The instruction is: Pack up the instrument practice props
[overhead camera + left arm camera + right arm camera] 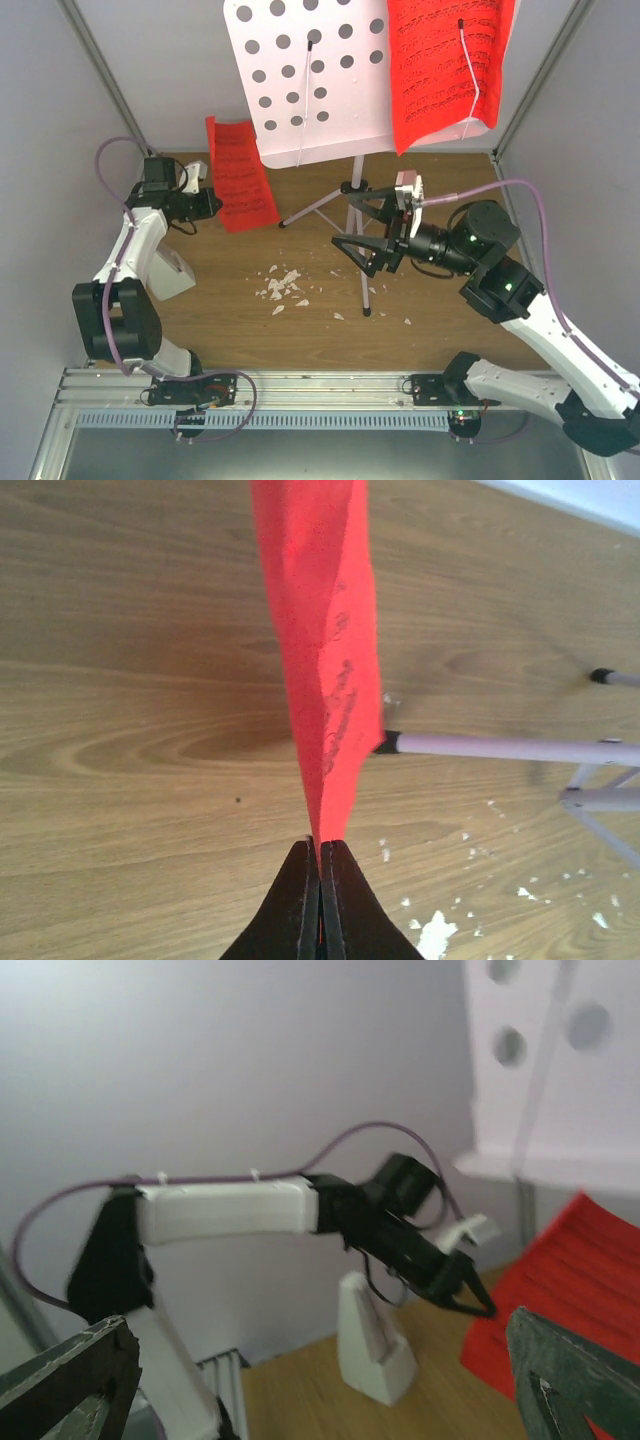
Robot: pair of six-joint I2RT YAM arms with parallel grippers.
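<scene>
Left pincer (320,872) was closed tight on the edge of a red ribbed sheet (318,650). The sheet was creased lengthwise and ran away from the fingertips above the bench (130,730). From the top view the same sheet (240,175) was at the back-left of the bench, just under the plate's left corner, with the left pincer (213,205) at its left edge.

Right pincer (358,228) was wide open, gripping nothing, turned sideways beside the silver tripod legs (318,207). One leg ran close by the fingers; I could not tell if the jaws were around it or touching it. In the right wrist view the two dark fingers (70,1380) sat far apart at the bottom corners, looking across at the left arm.

The pale perforated music-stand plate (310,80) stood upright at the back centre on the tripod. A second red sheet (445,65) lay on the plate's right half, under a thin wire arm, overhanging the lower edge.

The white pyramid metronome (175,272) stood upright on the bench at the left, beside the left arm and well apart from the stand; it was also seen under that arm (372,1345).

Small white crumbs (283,285) were scattered mid-bench, between the arms, near a tripod foot.
</scene>
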